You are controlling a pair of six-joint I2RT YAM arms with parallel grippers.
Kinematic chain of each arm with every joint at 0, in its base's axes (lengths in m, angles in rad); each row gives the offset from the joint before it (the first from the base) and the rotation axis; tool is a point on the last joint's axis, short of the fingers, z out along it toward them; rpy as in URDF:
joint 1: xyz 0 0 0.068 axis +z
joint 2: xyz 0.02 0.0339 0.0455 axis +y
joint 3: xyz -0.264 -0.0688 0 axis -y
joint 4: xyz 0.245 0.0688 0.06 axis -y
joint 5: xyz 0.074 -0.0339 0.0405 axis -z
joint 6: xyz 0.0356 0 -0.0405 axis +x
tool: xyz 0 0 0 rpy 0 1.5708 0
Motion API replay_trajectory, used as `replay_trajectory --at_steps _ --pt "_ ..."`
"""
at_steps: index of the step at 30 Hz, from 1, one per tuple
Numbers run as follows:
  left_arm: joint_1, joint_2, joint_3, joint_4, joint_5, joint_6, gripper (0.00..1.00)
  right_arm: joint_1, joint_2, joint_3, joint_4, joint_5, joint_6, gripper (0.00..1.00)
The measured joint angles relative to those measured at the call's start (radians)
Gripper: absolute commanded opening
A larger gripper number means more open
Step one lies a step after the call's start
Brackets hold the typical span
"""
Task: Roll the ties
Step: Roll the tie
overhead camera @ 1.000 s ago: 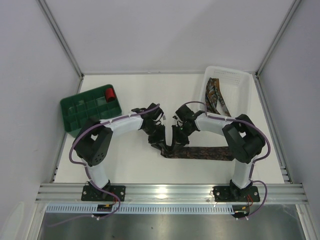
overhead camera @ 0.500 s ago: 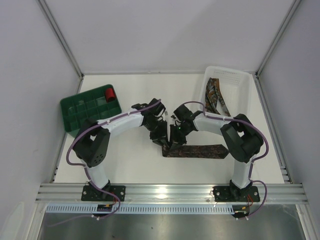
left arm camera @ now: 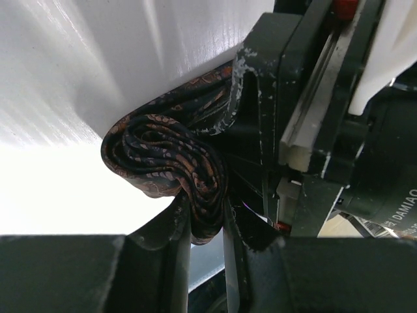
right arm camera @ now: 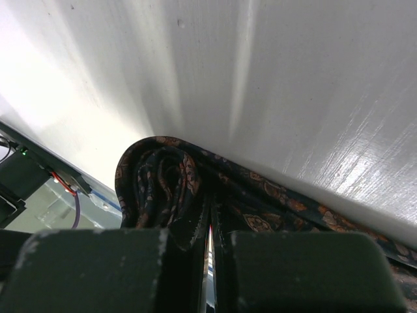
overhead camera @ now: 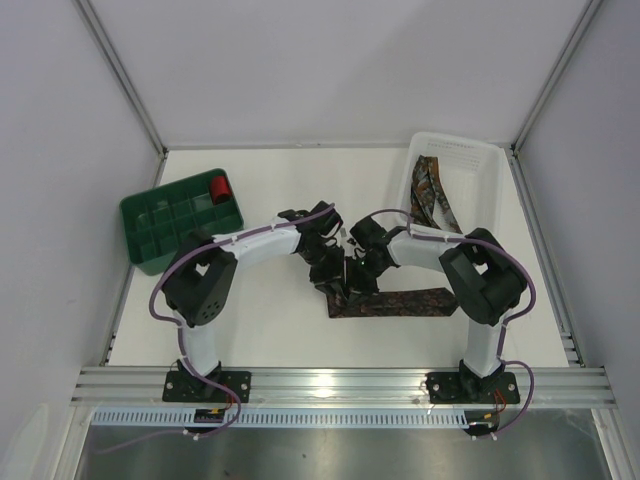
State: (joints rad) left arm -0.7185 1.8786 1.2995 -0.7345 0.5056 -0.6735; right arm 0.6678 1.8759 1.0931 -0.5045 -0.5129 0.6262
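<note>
White table (overhead camera: 250,335), pale grey walls (overhead camera: 330,70).

One tie (overhead camera: 405,303) lies flat near the middle of the desk (overhead camera: 300,190), running left to right, with its left end coiled up. More ties (overhead camera: 432,195) lie in the basket (overhead camera: 497,165) at the far right. A tray (overhead camera: 150,225) at the far left holds a small roll (overhead camera: 219,186) in its far right compartment.

left arm (overhead camera: 250,243), right arm (overhead camera: 425,243) and tie (overhead camera: 410,303) fill the middle; open table (overhead camera: 300,185) lies beyond, between green tray (overhead camera: 147,255) and white basket (overhead camera: 480,185).
</note>
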Motion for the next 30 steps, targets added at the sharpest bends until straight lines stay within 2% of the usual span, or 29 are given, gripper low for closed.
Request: replay_trajectory --at_steps 8,10,13,15,17,18,19,22,25,30 --pt "-0.003 0.017 0.009 0.003 0.003 0.000 0.09 -0.002 -0.007 0.000 -0.015 0.020 -0.016 0.05" --pt "-0.007 0.028 0.019 0.002 0.002 0.000 0.05 -0.014 -0.024 -0.002 -0.030 0.038 -0.022 0.06" --pt "-0.016 0.050 0.035 0.003 0.002 0.000 0.05 -0.045 -0.077 -0.027 -0.044 0.053 -0.032 0.06" --pt "-0.025 0.068 0.050 0.003 0.000 0.000 0.10 -0.076 -0.119 -0.044 -0.051 0.055 -0.037 0.06" --pt "-0.036 0.084 0.062 0.005 -0.002 0.000 0.28 -0.111 -0.160 -0.064 -0.058 0.058 -0.048 0.05" --pt "-0.040 0.087 0.066 0.006 -0.002 0.000 0.29 -0.123 -0.174 -0.066 -0.060 0.058 -0.050 0.05" --pt "-0.045 0.090 0.069 0.008 -0.002 0.001 0.39 -0.138 -0.185 -0.071 -0.062 0.060 -0.055 0.05" --pt "-0.052 0.091 0.069 0.022 0.003 -0.002 0.53 -0.172 -0.204 -0.089 -0.070 0.062 -0.070 0.05" --pt "-0.055 0.090 0.069 0.036 0.006 -0.006 0.61 -0.178 -0.205 -0.097 -0.081 0.062 -0.080 0.05" --pt "-0.055 0.061 0.068 0.039 0.011 -0.005 0.61 -0.178 -0.217 -0.097 -0.099 0.061 -0.085 0.05"
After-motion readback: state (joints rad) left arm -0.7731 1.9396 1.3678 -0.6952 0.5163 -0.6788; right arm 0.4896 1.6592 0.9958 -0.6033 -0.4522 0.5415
